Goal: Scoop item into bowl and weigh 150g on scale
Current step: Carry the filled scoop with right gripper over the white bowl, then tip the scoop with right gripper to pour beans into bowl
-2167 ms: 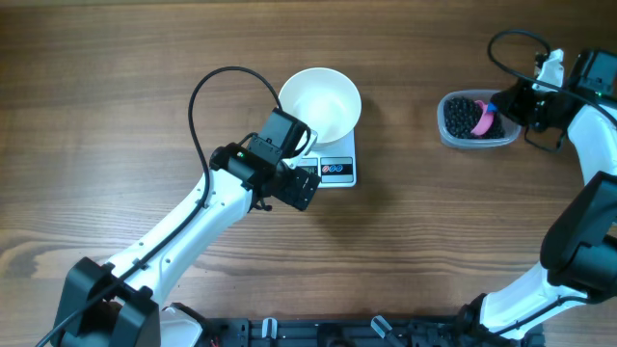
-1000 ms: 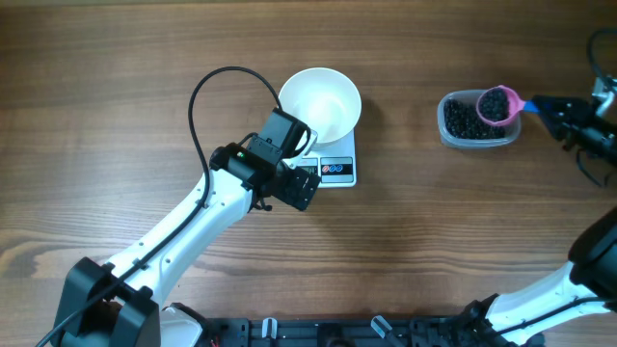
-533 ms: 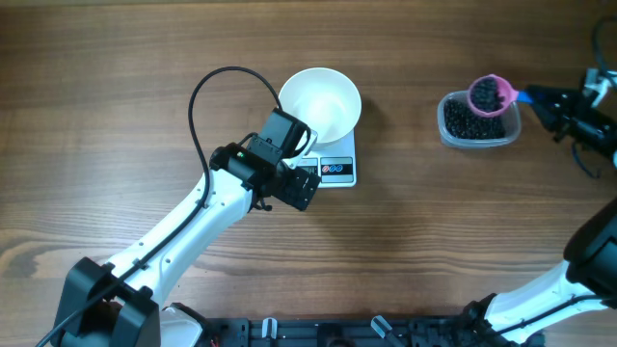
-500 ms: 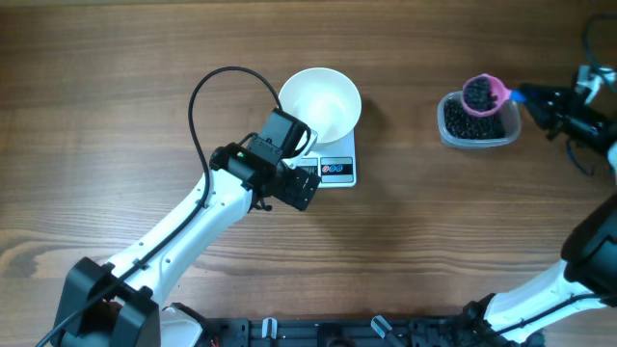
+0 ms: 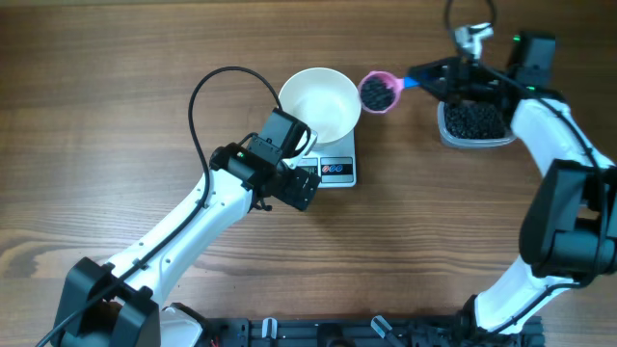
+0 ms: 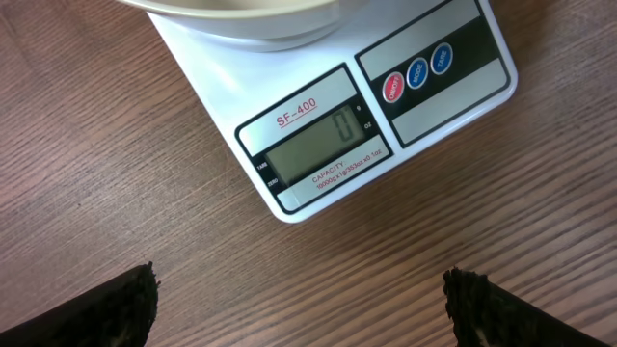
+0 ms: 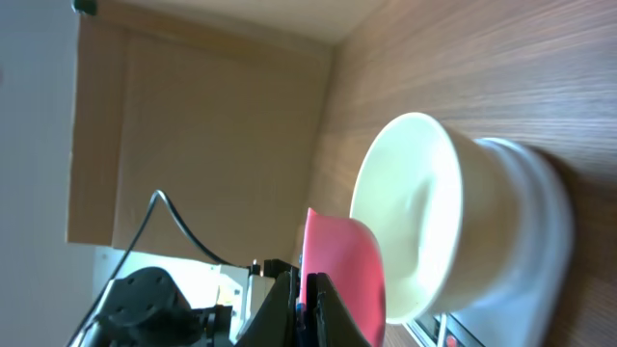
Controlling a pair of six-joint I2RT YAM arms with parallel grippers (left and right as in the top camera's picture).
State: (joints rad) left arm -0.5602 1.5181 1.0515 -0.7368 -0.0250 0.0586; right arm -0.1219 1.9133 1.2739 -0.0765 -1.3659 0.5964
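Brown wood-grain table [image 5: 116,58], planks running side to side, matte, bare around the gear. In the right wrist view a flat tan panel [image 7: 193,145] stands beyond the table edge with a pale strip beside it. The rest of the room is too blurred to tell.

Left arm [image 5: 183,231] reaches in diagonally. Left hand [image 6: 304,308] has its fingers spread fully wide and holds nothing, with only the two dark fingertips [image 6: 120,308] showing at the frame's bottom corners.

White bowl [image 5: 319,103] sits on the scale [image 5: 337,169], just ahead of the left hand. The inside of the bowl looks empty from overhead. The scale's front edge lies straight ahead between the left fingers. Its display [image 6: 318,145] reads 0, and red and blue round buttons [image 6: 416,74] sit beside it.

Right arm [image 5: 549,135] bends over from the near right side. Right hand [image 5: 439,77] is clamped tight on the blue handle of the pink scoop [image 5: 379,93].

Clear tub [image 5: 445,135] sits directly under and behind the right hand, part full of black beads [image 5: 472,120].

The scoop's cup is out past the right fingertips, just beside the bowl's rim and level, loaded with the same black beads.
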